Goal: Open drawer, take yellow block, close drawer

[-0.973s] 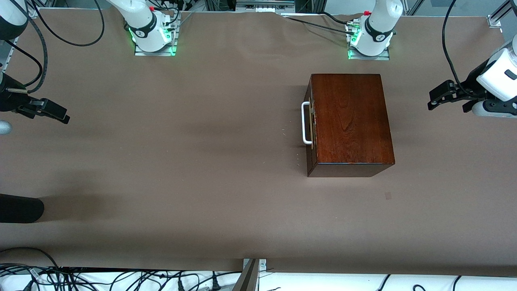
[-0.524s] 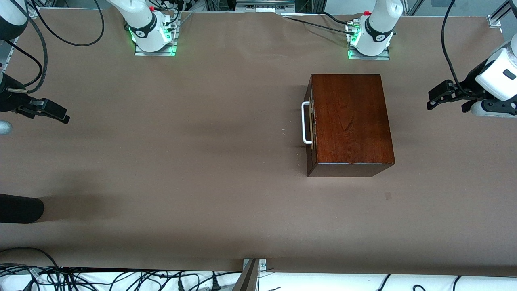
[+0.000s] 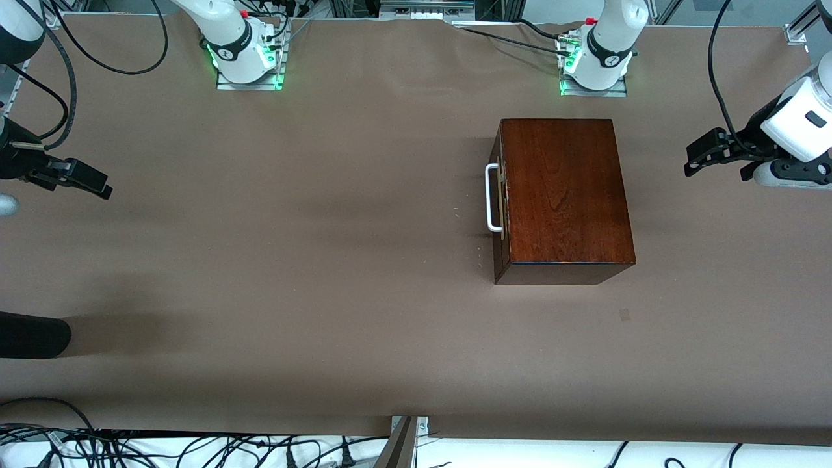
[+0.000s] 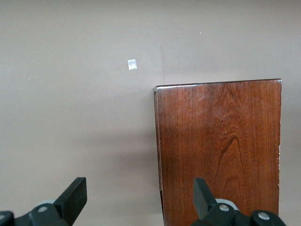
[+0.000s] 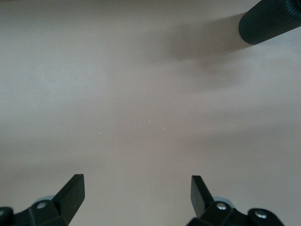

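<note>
The dark reddish-brown wooden box (image 3: 564, 195) stands on the table toward the left arm's end. Its drawer is shut, with the white U-shaped handle (image 3: 492, 198) on the side that faces the right arm's end. The box top also shows in the left wrist view (image 4: 220, 150). The yellow block is hidden. My left gripper (image 3: 699, 156) is open and empty, up in the air over the table beside the box at the left arm's end; it shows in its wrist view (image 4: 138, 197). My right gripper (image 3: 88, 182) is open and empty over the table's right-arm end, also in its wrist view (image 5: 136, 193).
A black cylinder (image 3: 32, 335) pokes in over the table edge at the right arm's end, also in the right wrist view (image 5: 270, 21). A small pale patch (image 3: 624, 315) marks the brown table cover nearer the front camera than the box. Cables hang along the front edge.
My left gripper has shifted slightly toward the box. The right arm, the box and the drawer have not moved.
</note>
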Robot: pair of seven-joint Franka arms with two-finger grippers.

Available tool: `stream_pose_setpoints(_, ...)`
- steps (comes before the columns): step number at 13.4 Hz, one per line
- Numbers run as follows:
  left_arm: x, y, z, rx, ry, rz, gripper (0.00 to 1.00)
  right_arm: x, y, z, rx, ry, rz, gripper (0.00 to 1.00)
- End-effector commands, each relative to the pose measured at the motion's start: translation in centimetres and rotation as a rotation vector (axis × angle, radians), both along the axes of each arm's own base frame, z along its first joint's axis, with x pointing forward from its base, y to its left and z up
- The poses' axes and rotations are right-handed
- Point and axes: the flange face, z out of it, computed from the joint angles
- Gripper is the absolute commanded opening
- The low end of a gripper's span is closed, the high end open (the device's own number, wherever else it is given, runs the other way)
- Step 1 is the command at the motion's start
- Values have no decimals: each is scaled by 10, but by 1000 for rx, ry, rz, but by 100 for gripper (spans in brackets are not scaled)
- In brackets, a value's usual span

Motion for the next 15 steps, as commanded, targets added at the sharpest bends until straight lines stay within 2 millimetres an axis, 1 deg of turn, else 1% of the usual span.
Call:
stream_pose_setpoints(1,1,-20,-3,20,4,-50,100,0,-1,6,7,-8,-12,100)
stream_pose_setpoints(2,3,-29,-4,21,6,-63,100,0,-1,6,7,-8,-12,100)
stream_pose_setpoints(3,7,-36,-10,21,13,-75,100,0,-1,6,7,-8,-12,100)
stream_pose_setpoints(4,9,-44,-10,21,10,-75,100,0,-1,6,7,-6,-11,100)
stream_pose_setpoints(5,13,-58,-8,20,7,-70,100,-1,-1,7,7,-9,-9,100)
stream_pose_setpoints(7,11,-82,-10,20,11,-64,100,0,-1,6,7,-8,-9,100)
stream_pose_setpoints(9,5,-117,-13,20,20,-54,100,-1,-1,7,7,-9,-8,100)
stream_pose_setpoints(10,2,-137,-20,23,31,-43,100,-1,-1,7,7,-9,-8,100)
stream_pose_setpoints(12,-15,-193,-28,80,20,-18,100,0,-1,6,7,-8,-6,100)
stream_pose_setpoints(13,-24,-226,-38,106,25,-2,100,0,-1,6,7,-8,-3,100)
stream_pose_setpoints(15,-39,-282,-65,146,29,9,100,0,-2,6,8,-8,-11,100)
